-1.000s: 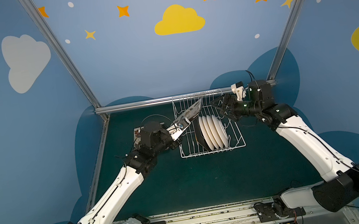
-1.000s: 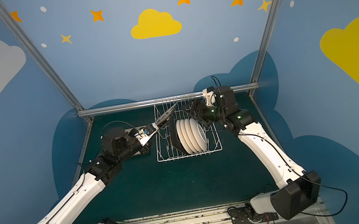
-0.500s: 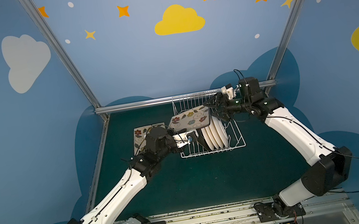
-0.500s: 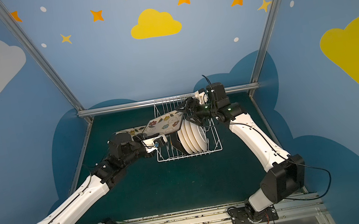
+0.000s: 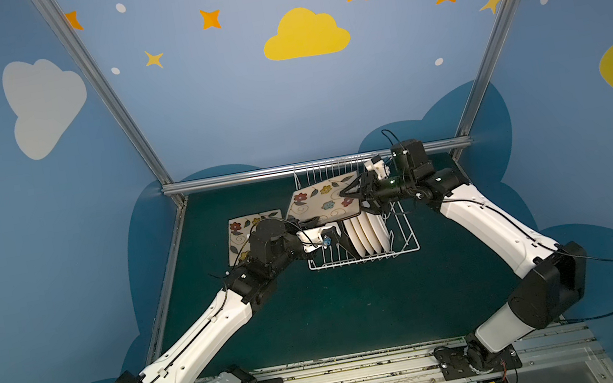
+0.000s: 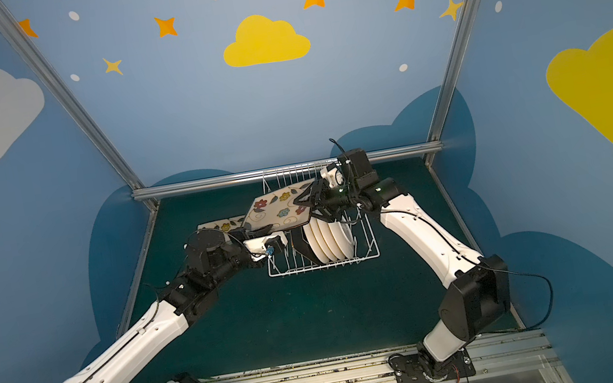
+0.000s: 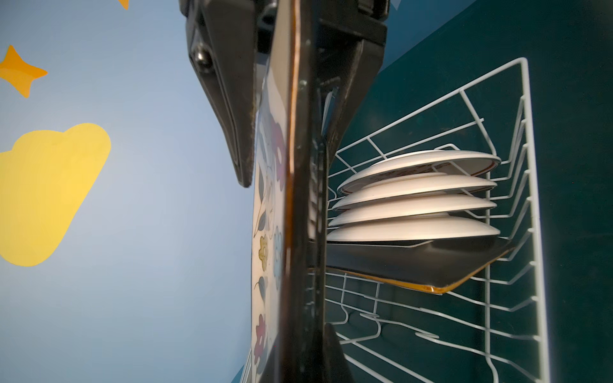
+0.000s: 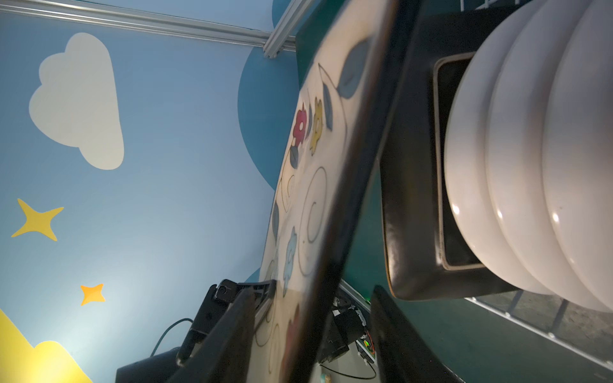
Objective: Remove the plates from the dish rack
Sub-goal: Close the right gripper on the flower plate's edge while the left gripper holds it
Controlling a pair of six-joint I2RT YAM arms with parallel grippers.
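Since a second ago the held plate (image 5: 323, 203) has been swung from a steep tilt to nearly level, flowered face up, and the right gripper (image 5: 352, 198) has been brought in from the far right of the rack (image 5: 406, 245) to the plate's right edge. Nearest, the left gripper (image 5: 312, 222) is clenched on the plate's near left edge. In the left wrist view one finger (image 7: 232, 109) lies on the flowered face and the other on the black back. Beneath, four white plates (image 5: 368, 232) are stood on edge in the rack, packed together, with a black-backed plate (image 7: 414, 265) leaned against their left side. Whether the held plate touches their top rims cannot be told. Left of the rack, a flat plate (image 5: 237, 237) is laid face up on the table (image 5: 338, 313), partly hidden by the left arm. Farther back, the right gripper's jaws are spread, one above and one below the held plate's edge. In the right wrist view a gap is seen between the plate's black back and the finger (image 8: 404, 341) on that side, so no grasp is noted there.
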